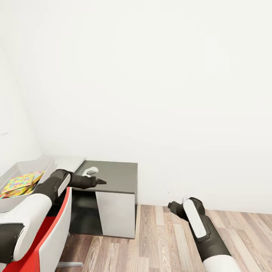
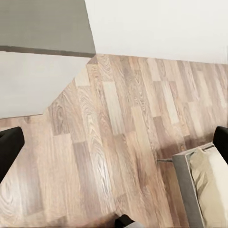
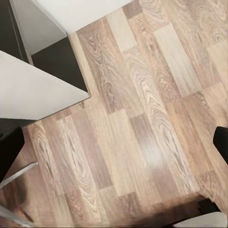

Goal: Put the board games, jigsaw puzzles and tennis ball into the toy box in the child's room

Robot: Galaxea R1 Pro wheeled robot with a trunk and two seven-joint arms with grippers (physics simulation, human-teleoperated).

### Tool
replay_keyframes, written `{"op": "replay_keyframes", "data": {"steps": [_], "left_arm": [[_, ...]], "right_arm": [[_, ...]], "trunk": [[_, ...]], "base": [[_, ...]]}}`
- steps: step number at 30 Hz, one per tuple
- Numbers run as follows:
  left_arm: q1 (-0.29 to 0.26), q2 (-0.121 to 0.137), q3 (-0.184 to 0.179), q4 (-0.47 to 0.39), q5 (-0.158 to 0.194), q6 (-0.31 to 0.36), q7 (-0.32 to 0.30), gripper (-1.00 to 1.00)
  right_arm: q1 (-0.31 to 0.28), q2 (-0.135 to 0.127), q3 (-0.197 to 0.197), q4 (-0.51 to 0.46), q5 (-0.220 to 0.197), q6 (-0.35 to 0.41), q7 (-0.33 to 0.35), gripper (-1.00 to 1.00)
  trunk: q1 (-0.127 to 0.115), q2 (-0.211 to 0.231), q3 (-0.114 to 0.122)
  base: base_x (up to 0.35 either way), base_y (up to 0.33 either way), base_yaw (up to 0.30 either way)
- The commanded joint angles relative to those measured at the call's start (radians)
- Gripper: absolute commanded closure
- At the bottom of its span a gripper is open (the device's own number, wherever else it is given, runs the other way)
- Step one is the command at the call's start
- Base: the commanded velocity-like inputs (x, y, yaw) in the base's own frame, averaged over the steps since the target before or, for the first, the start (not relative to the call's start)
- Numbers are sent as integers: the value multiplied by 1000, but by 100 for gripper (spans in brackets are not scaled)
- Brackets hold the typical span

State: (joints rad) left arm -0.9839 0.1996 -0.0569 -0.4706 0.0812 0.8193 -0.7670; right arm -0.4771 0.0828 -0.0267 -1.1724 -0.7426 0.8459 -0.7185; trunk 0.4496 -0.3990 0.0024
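The toy box [image 1: 28, 168], a shallow light-grey bin, stands on the table [image 1: 71, 162] at the far left. Mosaic jigsaw puzzles [image 1: 20, 183] lie flat inside it. My left gripper [image 1: 100, 181] hovers over the front edge of the table's lower dark-grey wing [image 1: 117, 175]. Its fingers [image 2: 8, 151] stand wide apart, so it is open and empty above the wood floor. My right gripper [image 1: 171, 206] hangs low over the floor near the wall, to the right of the desk. Its fingers [image 3: 221, 142] are also spread open with nothing between them. A corner of the bed [image 2: 206, 183] shows in the left wrist view.
A small white and grey object [image 1: 90, 171] lies on the dark wing. A red and white chair [image 1: 56, 226] stands close in front of the desk on a metal base [image 1: 70, 264]. Bare white wall [image 1: 170, 94] rises behind, and wood-plank floor [image 1: 158, 241] stretches to the right.
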Motion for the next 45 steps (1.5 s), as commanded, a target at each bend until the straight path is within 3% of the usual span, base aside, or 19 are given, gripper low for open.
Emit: {"op": "replay_keyframes", "data": {"steps": [1, 5, 10, 14, 16, 21, 27, 29, 30, 31, 33, 35, 41, 45], "left_arm": [[0, 0, -6, 0, 9, 6, 16, -100], [1, -8, -8, 20, 10, 3, 67, -100], [4, -21, -10, 95, 6, -7, 79, -100], [44, -23, -12, 124, 5, -9, 81, -100], [71, -24, -12, 129, 4, -9, 82, -100], [158, -26, -13, 132, -3, -23, 103, -100], [298, -37, -14, 154, -13, -222, 334, -100], [352, -61, -13, 211, -14, -363, 462, -100], [381, -72, -13, 263, -14, -468, 527, -100], [398, -77, -13, 300, -15, -541, 565, -100], [434, -81, -13, 369, -15, -673, 627, -100], [475, -81, -13, 404, -16, -762, 666, -100], [572, -81, -16, 425, -19, -828, 692, -100], [644, -81, -17, 427, -21, -844, 694, -100]], "right_arm": [[-4, 3, 0, 8, -10, 1, -11, -100], [-16, 11, 18, 53, -9, -4, -14, -100], [-37, 1, 27, 86, -12, -6, -8, -100], [-36, -4, 28, 109, -7, -22, -7, -100], [-7, -7, 27, 118, -7, -42, -5, -100], [133, -8, 30, 143, -5, -120, -3, -100], [185, -8, 93, 382, -2, -327, -1, -100], [188, -8, 150, 534, 1, -503, 9, -100], [188, -7, 190, 610, 2, -609, 32, -100], [188, -6, 219, 646, 2, -663, 52, -100], [189, -5, 273, 687, 2, -723, 86, -100], [189, -6, 309, 705, 2, -750, 103, -100], [189, -5, 333, 730, 1, -771, 114, -100], [189, 0, 334, 821, 0, -837, 115, -100]], "trunk": [[0, -1, -1], [0, -1, -1], [0, -1, -1], [0, -1, -1], [0, -1, -1], [0, -1, -4], [0, -1, -12], [0, -1, -16], [0, -1, -17], [0, -1, -19], [0, -1, -22], [0, -1, -26], [0, -1, -36], [0, -1, -42]], "base": [[0, 0, 0], [-42, 18, 0], [-214, 79, 0], [-76, 21, 0], [-24, 7, 0], [-8, 2, 0], [-1, 0, 0], [0, 0, 0], [0, 0, 0], [0, 0, 0], [0, 0, 0], [0, 0, 0], [0, 0, 0], [0, 0, 0]]}}
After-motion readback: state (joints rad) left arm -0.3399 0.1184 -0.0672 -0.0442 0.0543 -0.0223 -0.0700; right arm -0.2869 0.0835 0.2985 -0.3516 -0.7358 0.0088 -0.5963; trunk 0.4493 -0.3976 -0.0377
